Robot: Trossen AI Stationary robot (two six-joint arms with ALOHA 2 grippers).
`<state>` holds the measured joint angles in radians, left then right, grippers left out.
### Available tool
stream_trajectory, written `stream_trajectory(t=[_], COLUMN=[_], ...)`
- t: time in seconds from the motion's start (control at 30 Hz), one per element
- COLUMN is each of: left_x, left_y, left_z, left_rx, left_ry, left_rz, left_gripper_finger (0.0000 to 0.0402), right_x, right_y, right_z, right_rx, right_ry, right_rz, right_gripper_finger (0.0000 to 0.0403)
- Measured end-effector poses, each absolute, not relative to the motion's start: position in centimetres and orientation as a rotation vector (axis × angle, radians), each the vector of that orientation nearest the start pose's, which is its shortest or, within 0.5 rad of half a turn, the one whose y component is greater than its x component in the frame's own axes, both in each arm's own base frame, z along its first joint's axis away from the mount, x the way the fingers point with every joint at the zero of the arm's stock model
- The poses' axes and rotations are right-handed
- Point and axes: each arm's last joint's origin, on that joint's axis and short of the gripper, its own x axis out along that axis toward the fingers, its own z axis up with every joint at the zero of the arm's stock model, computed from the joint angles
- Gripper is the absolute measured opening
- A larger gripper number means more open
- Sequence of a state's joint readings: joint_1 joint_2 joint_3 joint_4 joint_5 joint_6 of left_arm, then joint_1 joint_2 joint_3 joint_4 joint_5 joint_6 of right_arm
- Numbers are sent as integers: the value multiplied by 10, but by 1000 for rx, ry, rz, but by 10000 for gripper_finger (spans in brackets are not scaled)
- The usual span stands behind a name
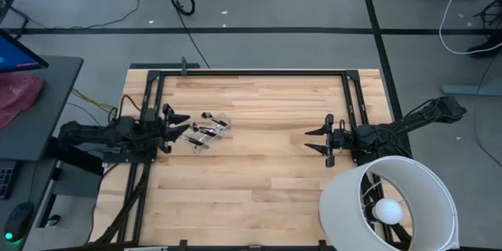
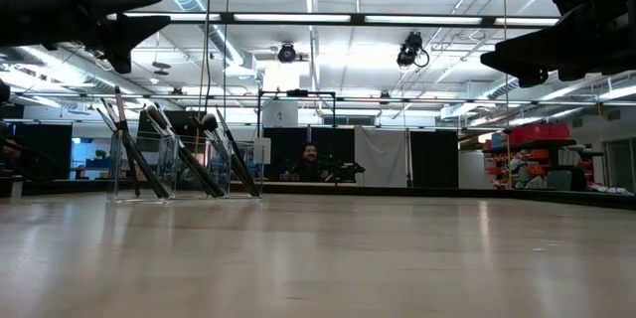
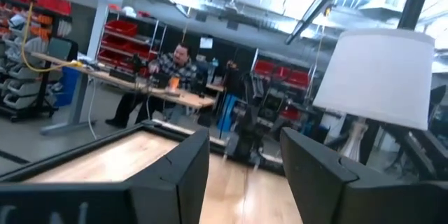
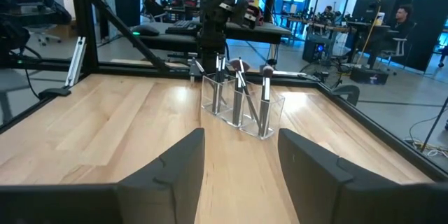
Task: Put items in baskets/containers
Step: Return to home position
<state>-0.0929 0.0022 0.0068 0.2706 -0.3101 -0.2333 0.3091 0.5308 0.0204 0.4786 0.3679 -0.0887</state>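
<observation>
A small clear container (image 4: pixel 241 108) stands on the wooden table, left of the middle (image 1: pixel 205 130). Several dark-handled brushes (image 2: pixel 184 154) stand in it, bristles up, leaning against its walls. My left gripper (image 1: pixel 179 125) hovers open just left of the container, above the table, with nothing between its fingers (image 3: pixel 245 182). My right gripper (image 1: pixel 318 140) waits open at the table's right side, pointing level toward the container (image 4: pixel 241 175), also empty. In the low view both grippers hang high, at the top left (image 2: pixel 109 15) and the top right (image 2: pixel 532 55).
A big white lamp shade (image 1: pixel 388 204) stands at the table's near right corner, close to my right arm. A black frame (image 1: pixel 251 72) runs along the table's far edge and sides. Bare wood lies between the container and my right gripper. People sit at desks in the room beyond.
</observation>
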Motion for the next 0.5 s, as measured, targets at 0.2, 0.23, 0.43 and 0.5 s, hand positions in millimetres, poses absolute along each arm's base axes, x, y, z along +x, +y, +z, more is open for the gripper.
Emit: stream_trajectory(t=[0.2,0.23,0.43,0.5], left_x=[93,93,93,93], left_y=[0,0,0,0], left_z=[191,191,190,190], left_rx=[-286,-285,-284,-284], left_ry=[-293,-290,-287,-287], left_rz=[184,184,185,185], left_gripper_finger=[181,181,181,181], right_x=[127,127,127,127], right_y=[30,30,30,30], right_z=[167,167,167,167], right_rx=[-99,-99,-99,-99], right_ry=[32,33,33,33], right_rz=[-58,-57,-57,-57], right_gripper_finger=[188,188,188,188])
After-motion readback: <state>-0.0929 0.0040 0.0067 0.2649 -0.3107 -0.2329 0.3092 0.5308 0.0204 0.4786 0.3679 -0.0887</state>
